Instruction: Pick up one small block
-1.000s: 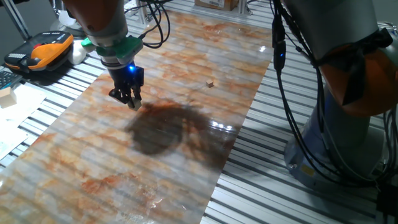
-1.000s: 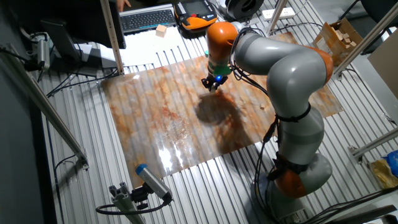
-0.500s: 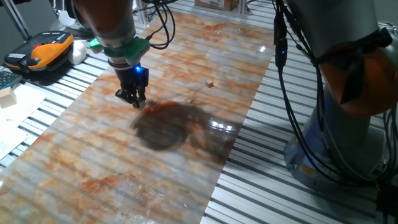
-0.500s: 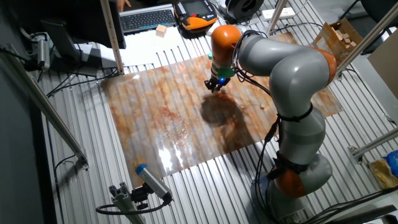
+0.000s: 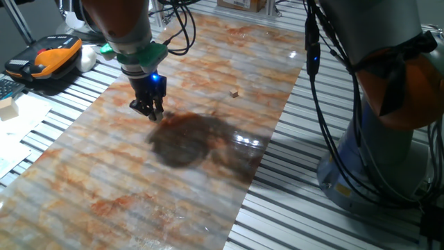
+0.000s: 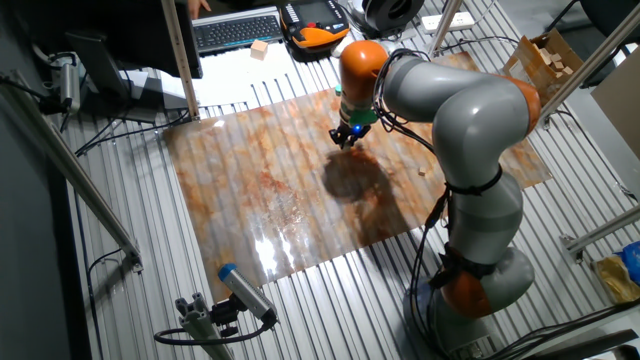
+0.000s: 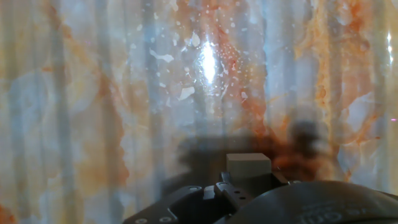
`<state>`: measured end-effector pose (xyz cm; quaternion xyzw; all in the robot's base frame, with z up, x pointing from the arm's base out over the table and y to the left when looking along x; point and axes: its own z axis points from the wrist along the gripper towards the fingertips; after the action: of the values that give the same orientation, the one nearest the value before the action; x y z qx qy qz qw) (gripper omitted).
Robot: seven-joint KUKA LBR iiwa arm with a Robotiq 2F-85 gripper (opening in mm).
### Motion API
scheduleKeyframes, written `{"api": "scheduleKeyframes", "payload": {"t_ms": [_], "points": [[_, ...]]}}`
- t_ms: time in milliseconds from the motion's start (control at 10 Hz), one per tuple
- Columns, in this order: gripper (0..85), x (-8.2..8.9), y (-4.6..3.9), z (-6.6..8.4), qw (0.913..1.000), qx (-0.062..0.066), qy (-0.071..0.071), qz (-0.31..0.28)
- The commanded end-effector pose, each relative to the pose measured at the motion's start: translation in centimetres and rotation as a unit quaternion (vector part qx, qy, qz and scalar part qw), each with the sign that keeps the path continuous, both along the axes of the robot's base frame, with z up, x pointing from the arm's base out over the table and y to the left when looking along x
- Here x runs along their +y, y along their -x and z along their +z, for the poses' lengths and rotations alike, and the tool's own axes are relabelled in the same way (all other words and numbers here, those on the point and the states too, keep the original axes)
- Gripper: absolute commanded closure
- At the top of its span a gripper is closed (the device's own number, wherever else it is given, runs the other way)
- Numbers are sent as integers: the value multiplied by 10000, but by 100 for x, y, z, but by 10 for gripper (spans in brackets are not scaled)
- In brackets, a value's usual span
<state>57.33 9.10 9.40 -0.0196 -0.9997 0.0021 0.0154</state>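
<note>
My gripper (image 5: 153, 113) hangs just above the marbled table mat (image 5: 208, 160), left of its middle, beside its own dark shadow. It is shut on the small block (image 5: 157, 117), a pale tan cube that shows at the fingertips. In the hand view the small block (image 7: 249, 163) sits right at the gripper's (image 7: 247, 179) tip, with its shadow on the mat behind it. In the other fixed view the gripper (image 6: 344, 143) is near the mat's far edge; the block is too small to make out there.
A much tinier brownish cube (image 5: 234, 92) lies on the mat to the right of the gripper. A bigger pale block (image 5: 7, 104) sits off the mat at the left, near an orange device (image 5: 52, 55). A box of wooden pieces (image 6: 548, 55) stands at the far right.
The gripper has moved a little to the right with the small block in it, mostly in the first half second. It has hardly moved since.
</note>
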Motion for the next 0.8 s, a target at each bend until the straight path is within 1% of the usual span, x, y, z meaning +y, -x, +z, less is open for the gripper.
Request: {"api": "scheduleKeyframes", "payload": {"t_ms": [0,100,200,300,700], "points": [[850,45,-22,36,10000,20,-10,-46],[850,114,-37,92,9999,26,66,-120],[850,145,-34,119,9998,17,81,-158],[850,149,-35,122,9999,26,43,-160],[850,162,-48,128,9999,11,36,-152]]}}
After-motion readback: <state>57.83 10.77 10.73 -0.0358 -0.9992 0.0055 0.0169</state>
